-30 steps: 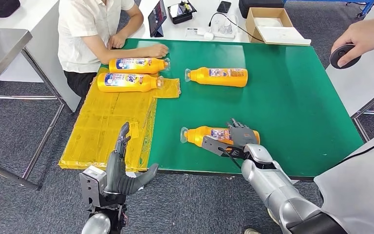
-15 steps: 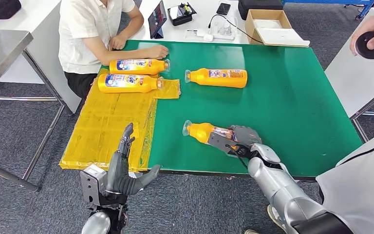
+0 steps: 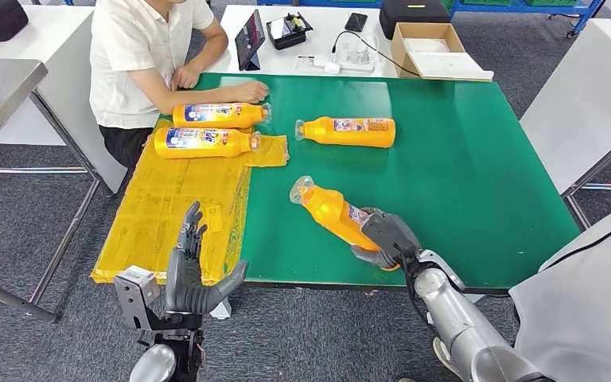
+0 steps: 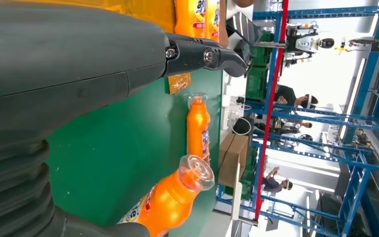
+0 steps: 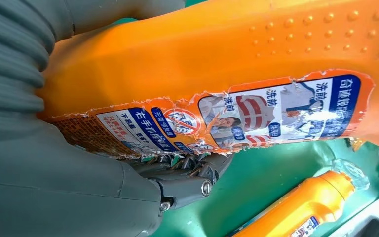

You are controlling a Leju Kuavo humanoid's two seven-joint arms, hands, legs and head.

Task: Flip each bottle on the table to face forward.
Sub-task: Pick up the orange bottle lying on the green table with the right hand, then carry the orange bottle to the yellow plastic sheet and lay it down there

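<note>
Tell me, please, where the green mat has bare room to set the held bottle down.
Bare green lies right of the far bottle, out to the mat's right edge, and between the right hand with its bottle and the yellow sheet. The far-left corner is crowded.

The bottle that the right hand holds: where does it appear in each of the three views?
Head view: the held bottle lies slanted near the table's front edge, its base in the right hand.
Left wrist view: held bottle, clear cap raised.
Right wrist view: held bottle close up, torn label showing.
Shared landmark: the green table.
</note>
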